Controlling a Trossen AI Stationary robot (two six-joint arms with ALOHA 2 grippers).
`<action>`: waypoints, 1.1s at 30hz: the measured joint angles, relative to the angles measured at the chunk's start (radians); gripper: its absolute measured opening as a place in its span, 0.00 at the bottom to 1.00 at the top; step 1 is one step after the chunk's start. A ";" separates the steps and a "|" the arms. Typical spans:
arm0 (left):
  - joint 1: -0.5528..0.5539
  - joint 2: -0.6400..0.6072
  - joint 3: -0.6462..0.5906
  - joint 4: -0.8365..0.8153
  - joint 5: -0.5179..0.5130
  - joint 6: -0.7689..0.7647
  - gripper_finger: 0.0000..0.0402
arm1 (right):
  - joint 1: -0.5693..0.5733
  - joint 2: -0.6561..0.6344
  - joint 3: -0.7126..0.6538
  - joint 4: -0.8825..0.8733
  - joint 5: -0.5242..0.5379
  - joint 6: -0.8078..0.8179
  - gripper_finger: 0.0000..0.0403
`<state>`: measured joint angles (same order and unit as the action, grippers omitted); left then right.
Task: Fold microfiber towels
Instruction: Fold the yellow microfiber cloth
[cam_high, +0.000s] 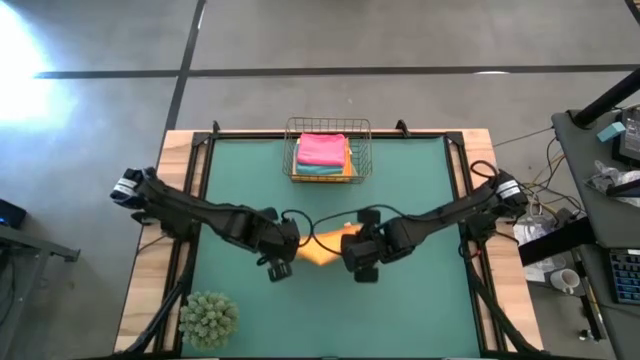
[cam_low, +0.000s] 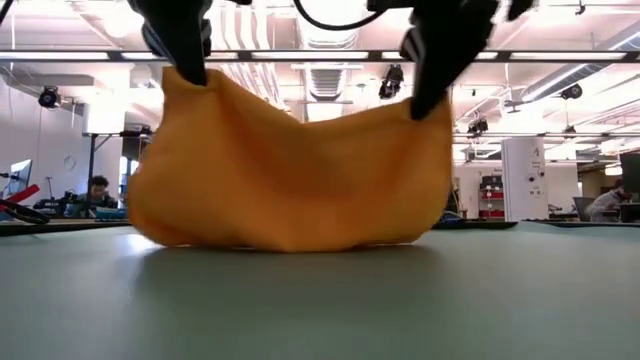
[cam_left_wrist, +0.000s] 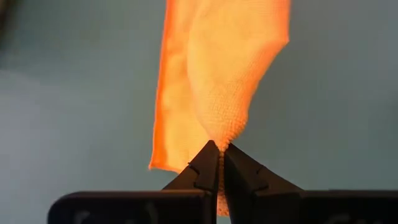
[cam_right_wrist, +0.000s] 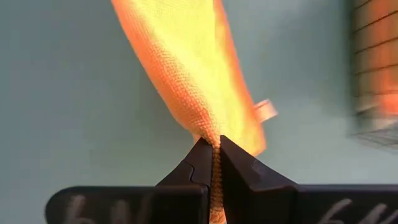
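The orange towel hangs between the two hands over the middle of the green bench, and its lower edge rests on the bench surface while the top edge sags in a soft curve between the two held corners. The left hand is clamped on one top corner, with both fingers pressed together on the cloth, and the right hand is clamped in the same way on the other top corner. So the towel's long axis runs from one hand to the other, across the bench, and the cloth falls straight down below both hands. Neither arm is nearer to it; each one holds its own end. In the high view the two arms reach inward from the bench's sides and almost meet at the centre, with the wrists bent so that the fingers point down to the surface. I judge that the next move depends on this hanging position: the lower edge already touches the bench, so the hands must carry the top edge over to one side and lower it there to make the fold. At the far edge stands the basket with a stack of towels in it, pink on top, well apart from the hands. The plant ball sits at the near left corner.
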<state>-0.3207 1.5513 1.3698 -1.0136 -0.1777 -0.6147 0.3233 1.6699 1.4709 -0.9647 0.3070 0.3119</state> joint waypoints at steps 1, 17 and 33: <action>-0.008 0.000 -0.014 0.020 0.017 -0.023 0.00 | 0.011 0.000 -0.010 0.005 -0.024 0.024 0.02; -0.132 0.034 -0.120 0.295 0.208 -0.086 0.00 | 0.153 0.000 -0.058 0.063 -0.155 0.213 0.02; -0.136 0.040 -0.150 0.378 0.252 -0.086 0.23 | 0.230 0.000 -0.121 0.194 -0.207 0.281 0.19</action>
<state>-0.4566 1.5909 1.2198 -0.6359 0.0746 -0.7006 0.5531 1.6699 1.3499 -0.7708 0.0998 0.5929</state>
